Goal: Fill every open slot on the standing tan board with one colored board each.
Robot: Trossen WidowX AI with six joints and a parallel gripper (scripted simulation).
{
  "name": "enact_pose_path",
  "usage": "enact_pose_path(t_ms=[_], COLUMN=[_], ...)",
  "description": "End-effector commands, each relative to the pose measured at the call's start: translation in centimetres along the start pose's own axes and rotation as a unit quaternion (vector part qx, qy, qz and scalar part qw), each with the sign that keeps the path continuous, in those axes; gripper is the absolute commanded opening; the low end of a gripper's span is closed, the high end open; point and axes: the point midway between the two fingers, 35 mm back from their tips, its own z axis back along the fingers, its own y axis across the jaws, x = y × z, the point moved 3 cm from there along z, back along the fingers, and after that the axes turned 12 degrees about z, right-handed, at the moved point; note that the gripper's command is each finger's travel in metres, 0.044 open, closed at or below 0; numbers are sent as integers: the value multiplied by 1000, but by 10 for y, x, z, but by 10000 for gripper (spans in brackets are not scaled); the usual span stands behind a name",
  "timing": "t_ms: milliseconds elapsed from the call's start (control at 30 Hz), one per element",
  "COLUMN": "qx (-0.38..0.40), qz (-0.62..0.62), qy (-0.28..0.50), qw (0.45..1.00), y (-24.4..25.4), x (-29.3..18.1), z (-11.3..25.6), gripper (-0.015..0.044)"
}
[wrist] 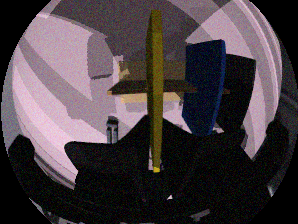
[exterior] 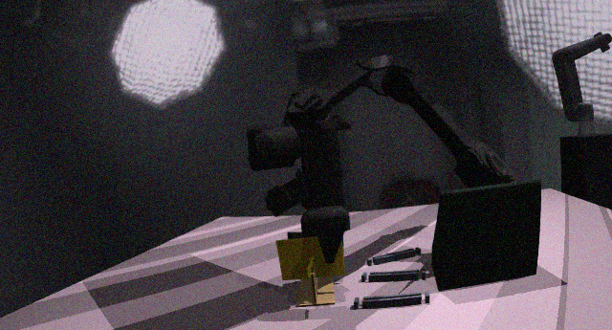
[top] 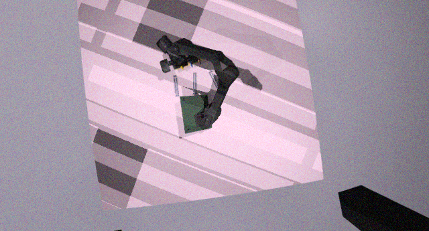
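Slot fit hidden from you.
Yellow board (exterior: 297, 258) (wrist: 155, 90): lower edge masked in wrist view; its notch, you can't make out there.

In my exterior view, three holders (top: 194, 80) (exterior: 394, 275) (wrist: 112, 132) lie on the table (top: 255, 137) (exterior: 191, 292) (wrist: 45, 55) between the standing board (exterior: 314, 288) (wrist: 131, 88) and the panel (top: 191, 114) (exterior: 488, 234).
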Motion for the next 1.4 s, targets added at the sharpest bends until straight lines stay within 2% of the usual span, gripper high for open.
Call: enact_pose_path(t_ms=[0,1033,1233,1367], qx=[-3,0,0,0], qz=[3,0,0,0], qy=[0,1,1,1], qw=[1000,1000,1000,1000], y=[0,0,0,0], x=[-1,0,0,0], z=[-3,-16,-16,-16], gripper=[0,0,157,163])
